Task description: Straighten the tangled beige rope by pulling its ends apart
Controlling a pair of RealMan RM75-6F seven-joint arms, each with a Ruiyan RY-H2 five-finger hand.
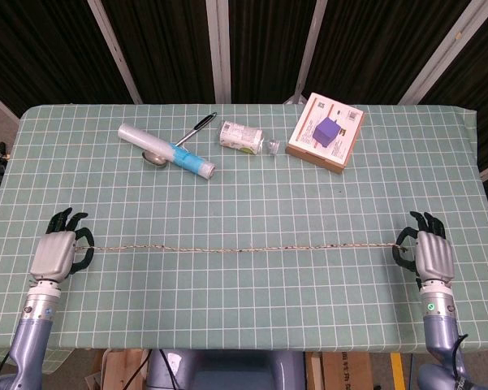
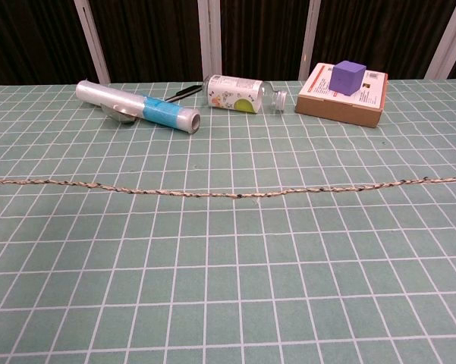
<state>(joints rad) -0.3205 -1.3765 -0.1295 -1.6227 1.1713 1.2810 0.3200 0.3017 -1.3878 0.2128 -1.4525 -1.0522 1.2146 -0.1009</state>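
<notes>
While laid out nearly straight across the near half of the tabletop point(image 1: 244, 187), rope point(image 1: 244, 248) runs 9 to 3 o'clock with slight sag at the middle. Left hand point(image 1: 58, 253) at 9 o'clock end, fingers curled around the rope tip; looks pinched, not fully clear. Right hand point(image 1: 429, 253) at 3 o'clock end, fingers curled on the other tip, likewise. Judged light, limp, braided, so decent friction; no stiffness, follows any pull. Best held at the very ends, as now. Untangled already, judging by the lie. Tube point(image 1: 166, 150), spoon point(image 1: 195, 128), bottle point(image 1: 244, 136), box point(image 1: 325, 132) at 12 o'clock, well apart.
</notes>
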